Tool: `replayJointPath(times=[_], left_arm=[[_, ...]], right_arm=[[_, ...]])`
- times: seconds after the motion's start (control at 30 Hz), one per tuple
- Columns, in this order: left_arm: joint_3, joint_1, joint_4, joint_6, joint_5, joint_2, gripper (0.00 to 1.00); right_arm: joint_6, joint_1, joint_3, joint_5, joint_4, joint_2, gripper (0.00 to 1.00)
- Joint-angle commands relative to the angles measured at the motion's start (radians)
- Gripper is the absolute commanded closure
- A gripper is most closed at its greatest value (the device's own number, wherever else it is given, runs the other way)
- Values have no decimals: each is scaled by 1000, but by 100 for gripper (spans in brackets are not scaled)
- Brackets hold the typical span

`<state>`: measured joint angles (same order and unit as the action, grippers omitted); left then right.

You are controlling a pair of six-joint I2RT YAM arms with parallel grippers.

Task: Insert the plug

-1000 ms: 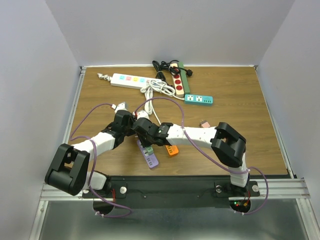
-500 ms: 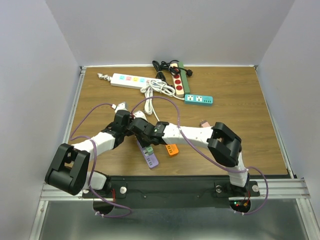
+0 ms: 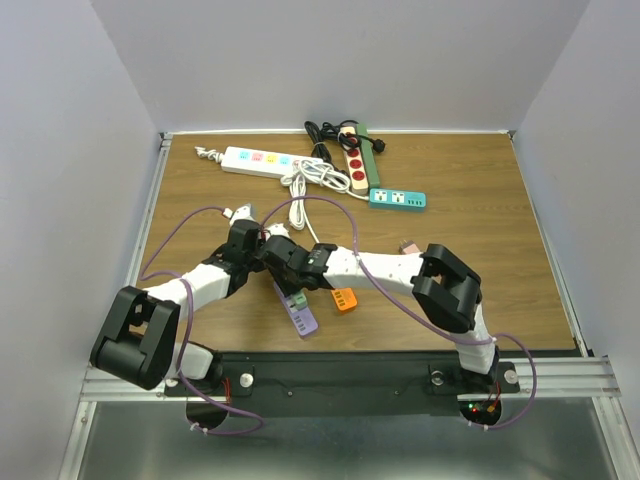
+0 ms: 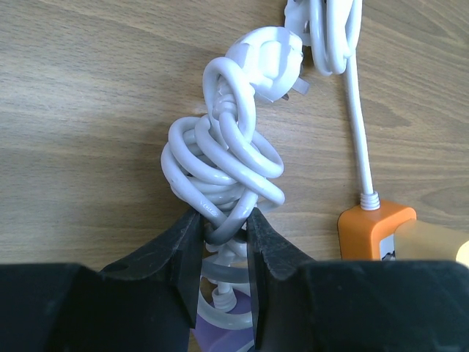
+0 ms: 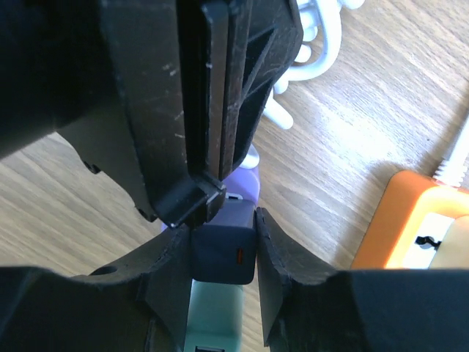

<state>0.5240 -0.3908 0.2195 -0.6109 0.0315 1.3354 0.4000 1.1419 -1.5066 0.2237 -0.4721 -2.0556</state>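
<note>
While both arms crowd same spot, right gripper [image 5: 223,246] pinches dark plug [image 5: 220,257] over purple strip [image 3: 305,320] — left gripper [image 4: 223,227] clamped on white cord coil [image 4: 220,158] beside it. Risk: grippers knock together, plug tilts, goes in crooked.

The wooden table [image 3: 480,270] carries several power strips. At 11 o'clock lies a white strip [image 3: 255,160] with coloured sockets. At 12, a cream strip [image 3: 353,168] with red sockets lies beside a green strip [image 3: 371,172], with a black cable [image 3: 322,135] at their far ends and a white cable coil [image 3: 312,176] touching them. A teal strip [image 3: 397,200] lies at 1. At 7, a purple strip [image 3: 303,316] and an orange strip [image 3: 345,300] lie close together. A small tan item [image 3: 408,246] lies at 3.
</note>
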Motion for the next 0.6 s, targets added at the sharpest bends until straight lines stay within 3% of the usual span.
replayJointPath(times=[0.0, 0.23, 0.43, 0.53, 0.57], left_arm=[[13, 9, 0, -7, 35, 62, 100], [27, 9, 15, -3, 19, 84, 100], [37, 9, 24, 2, 4, 99, 100], [37, 9, 23, 3, 8, 84, 100], [36, 9, 20, 3, 13, 78, 100]], right_arm=[[-62, 68, 132, -316, -413, -296, 100], [-41, 68, 292, -342, -419, -170, 100], [39, 53, 154, -252, -430, -181, 99], [80, 21, 111, -178, -438, -149, 78], [88, 10, 108, -163, -439, -115, 66]])
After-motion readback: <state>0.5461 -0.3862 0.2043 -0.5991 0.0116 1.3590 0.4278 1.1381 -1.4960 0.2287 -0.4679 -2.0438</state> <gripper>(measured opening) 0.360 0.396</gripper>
